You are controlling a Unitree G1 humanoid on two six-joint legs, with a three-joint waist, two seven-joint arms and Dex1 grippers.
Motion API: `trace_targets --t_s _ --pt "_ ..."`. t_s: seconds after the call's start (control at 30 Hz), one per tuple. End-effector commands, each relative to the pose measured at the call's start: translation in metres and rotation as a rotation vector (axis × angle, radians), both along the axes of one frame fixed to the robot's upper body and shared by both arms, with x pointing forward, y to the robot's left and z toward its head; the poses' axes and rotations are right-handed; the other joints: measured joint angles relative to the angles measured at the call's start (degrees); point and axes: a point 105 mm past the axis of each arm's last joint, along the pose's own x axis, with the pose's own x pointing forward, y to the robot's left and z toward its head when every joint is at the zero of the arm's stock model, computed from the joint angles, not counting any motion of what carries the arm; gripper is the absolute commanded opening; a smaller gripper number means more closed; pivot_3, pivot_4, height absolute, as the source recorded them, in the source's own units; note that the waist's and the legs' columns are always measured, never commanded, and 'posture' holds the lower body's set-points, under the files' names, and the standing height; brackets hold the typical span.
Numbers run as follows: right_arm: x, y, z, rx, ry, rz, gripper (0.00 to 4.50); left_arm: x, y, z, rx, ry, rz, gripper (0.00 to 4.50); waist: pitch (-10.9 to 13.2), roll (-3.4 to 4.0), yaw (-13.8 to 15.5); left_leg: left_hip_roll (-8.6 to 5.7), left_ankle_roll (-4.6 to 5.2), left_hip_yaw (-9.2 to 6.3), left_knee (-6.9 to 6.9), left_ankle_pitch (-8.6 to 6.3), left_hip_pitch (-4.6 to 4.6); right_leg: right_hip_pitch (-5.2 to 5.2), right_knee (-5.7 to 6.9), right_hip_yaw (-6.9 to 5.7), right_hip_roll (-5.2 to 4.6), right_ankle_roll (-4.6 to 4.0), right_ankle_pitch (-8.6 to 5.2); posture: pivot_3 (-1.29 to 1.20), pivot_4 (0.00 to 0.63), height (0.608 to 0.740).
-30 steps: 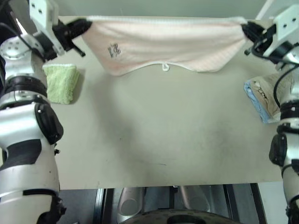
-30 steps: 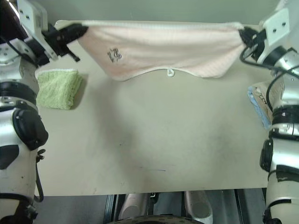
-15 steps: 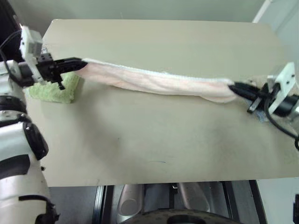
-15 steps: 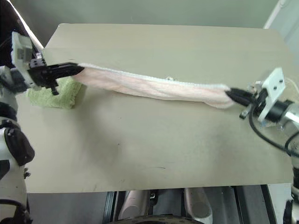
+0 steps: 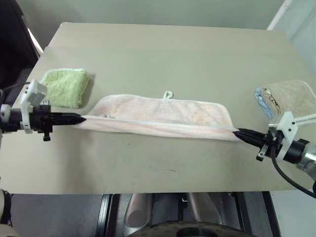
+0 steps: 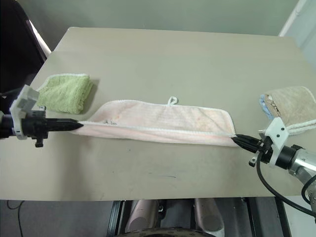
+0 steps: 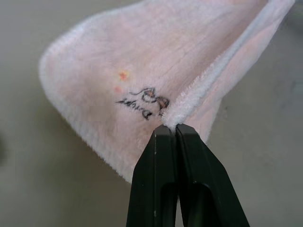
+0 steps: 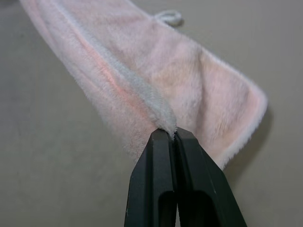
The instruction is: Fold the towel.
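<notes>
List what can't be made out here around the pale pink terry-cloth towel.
- Pale pink terry-cloth towel: underside, head views, facing the table.
- Small dark printed logo: wording hard to read, left wrist view.
- Beige towel with a blue layer: print unreadable, head views.

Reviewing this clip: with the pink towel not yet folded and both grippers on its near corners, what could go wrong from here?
Each gripper, left and right, pinches only a sliver of the towel's hem, so a corner may slip out. The held hem is still far short of the far edge, so the fold may end uneven. Dragging the towel sideways might nudge the green towel.
</notes>
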Motion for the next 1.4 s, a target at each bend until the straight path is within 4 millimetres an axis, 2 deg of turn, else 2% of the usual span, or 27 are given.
trace_targets --t_s 0.03,0.1,0.17,0.27,0.43,0.5,0.63,0.7,0.97,1.23,1.4 --pt "-0.015 -0.004 0.007 -0.044 -0.006 0.024 0.0 -0.02 0.0 0.019 -0.015 0.009 -0.054 0.03 -0.04 -0.06 -0.04 0.01 -0.08 -0.05 0.0 -0.05 -0.02 -0.02 0.0 0.01 0.04 -0.06 -0.04 0.0 0.15 0.697" --pt "-0.018 -0.005 0.006 -0.053 -0.006 0.024 0.0 -0.025 0.002 0.02 -0.021 0.015 -0.048 0.03 -0.06 -0.09 -0.05 0.02 -0.24 -0.13 -0.02 -0.17 0.04 0.0 0.04 0.01 0.09 -0.11 -0.16 0.0 0.15 0.697" --pt "-0.025 -0.004 0.002 -0.056 0.028 0.035 0.0 -0.029 0.009 0.02 -0.02 0.026 -0.021 0.03 -0.08 -0.09 -0.08 0.01 -0.85 -0.15 -0.02 -0.5 0.04 -0.04 0.1 0.02 0.09 -0.15 -0.14 0.0 0.15 0.697" --pt "-0.027 -0.003 0.002 -0.057 0.033 0.052 0.0 -0.028 0.015 0.017 -0.006 0.03 0.003 0.03 -0.14 -0.12 -0.09 0.02 -1.03 -0.23 -0.02 -0.6 0.07 -0.04 0.17 0.02 0.1 -0.23 -0.2 0.0 0.15 0.697" --pt "-0.005 -0.006 0.005 -0.079 -0.025 0.033 0.0 -0.01 0.014 0.012 -0.029 -0.019 0.022 0.03 -0.27 -0.13 -0.04 0.0 -1.05 -0.24 -0.02 -0.61 0.06 -0.06 0.17 0.02 0.09 -0.31 -0.17 0.0 0.15 0.697" --pt "0.009 -0.007 0.007 -0.073 -0.062 0.012 0.0 0.008 0.012 0.008 -0.044 -0.109 0.049 0.03 -0.34 -0.06 0.06 -0.01 -1.0 -0.24 -0.01 -0.59 0.06 -0.06 0.16 0.02 0.08 -0.33 -0.16 0.0 0.15 0.697" --pt "0.033 -0.013 0.004 -0.082 -0.114 -0.055 0.0 0.031 0.0 0.003 -0.093 -0.211 0.074 0.03 -0.39 -0.01 0.18 -0.01 -0.2 -0.23 -0.01 -0.11 0.06 -0.07 0.2 0.02 0.07 -0.33 -0.15 0.0 0.15 0.697" --pt "0.04 -0.013 0.003 -0.079 -0.132 -0.068 0.0 0.038 -0.004 0.003 -0.106 -0.234 0.073 0.03 -0.39 -0.02 0.17 0.0 -0.18 -0.23 -0.02 -0.1 0.04 -0.11 0.2 0.0 0.08 -0.29 -0.15 0.0 0.15 0.697" --pt "0.061 -0.014 0.005 -0.068 -0.186 -0.111 0.0 0.057 -0.005 0.004 -0.094 -0.296 0.118 0.03 -0.4 0.02 0.16 0.02 -0.09 -0.2 -0.04 -0.04 0.18 0.06 0.17 -0.02 0.09 -0.18 -0.08 0.0 0.15 0.697" --pt "0.076 -0.005 0.003 -0.048 -0.213 -0.122 0.0 0.075 -0.014 -0.007 -0.074 -0.343 0.141 0.03 -0.4 0.02 0.21 0.02 -0.03 -0.19 -0.03 0.0 0.19 0.13 0.12 -0.03 0.07 -0.08 -0.02 0.0 0.15 0.697" --pt "0.075 -0.002 -0.002 -0.041 -0.162 -0.121 0.0 0.08 -0.02 -0.01 -0.08 -0.352 0.137 0.03 -0.4 0.02 0.21 0.02 0.0 -0.17 -0.03 0.02 0.18 0.16 0.04 -0.03 0.08 0.01 0.02 0.0 0.15 0.697"
